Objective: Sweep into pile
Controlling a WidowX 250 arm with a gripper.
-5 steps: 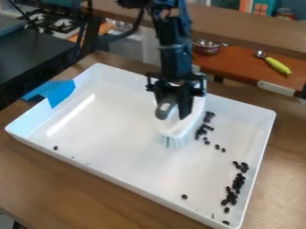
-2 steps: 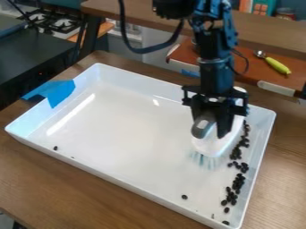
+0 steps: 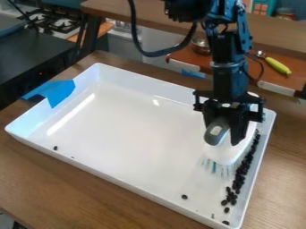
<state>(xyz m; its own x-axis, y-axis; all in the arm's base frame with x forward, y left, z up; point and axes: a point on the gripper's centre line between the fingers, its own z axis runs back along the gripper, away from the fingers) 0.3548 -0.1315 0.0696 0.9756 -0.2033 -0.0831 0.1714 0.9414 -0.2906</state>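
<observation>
White brush (image 3: 223, 155), partly behind hand (image 3: 226, 135)

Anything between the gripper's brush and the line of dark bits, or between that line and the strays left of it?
Nothing visible. Brush sits right beside the line; only tray floor separates the line's lower end from the nearest left stray.

- Looks like a kitchen set up in a robot lab
- Stove burners (image 3: 60, 21), upper left
- Metal pot (image 3: 200, 45) and green-handled utensil (image 3: 278, 65) behind the desk (image 3: 65, 176)
- Robot arm (image 3: 230, 80) over the desk
</observation>
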